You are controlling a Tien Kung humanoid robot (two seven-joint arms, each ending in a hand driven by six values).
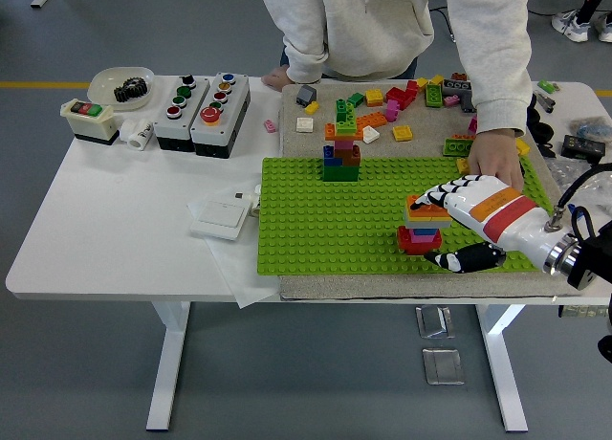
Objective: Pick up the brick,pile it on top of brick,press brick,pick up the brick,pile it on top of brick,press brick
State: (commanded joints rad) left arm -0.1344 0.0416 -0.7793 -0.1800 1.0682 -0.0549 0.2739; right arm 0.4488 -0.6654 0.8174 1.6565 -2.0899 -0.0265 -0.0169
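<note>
Fingers (442, 193) of my right hand (475, 210) lie flat over the orange brick (425, 209) topping the small brick stack (421, 229), thumb curled beside its base, on the green baseplate (316, 220). Person's hand (495, 158) rests behind.

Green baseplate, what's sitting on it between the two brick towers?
Nothing: in the head view, only bare studs of the green baseplate separate the far tower from the near tower.

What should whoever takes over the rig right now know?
Right hand: fingers over the top orange brick of the near stack on the green baseplate, thumb low beside it; looks like pressing.
Left hand: not in view.
Person's hand rests on the baseplate's far right edge.
Second stack stands at the far edge; loose bricks beyond.
Still to do: finish pressing, release.
</note>
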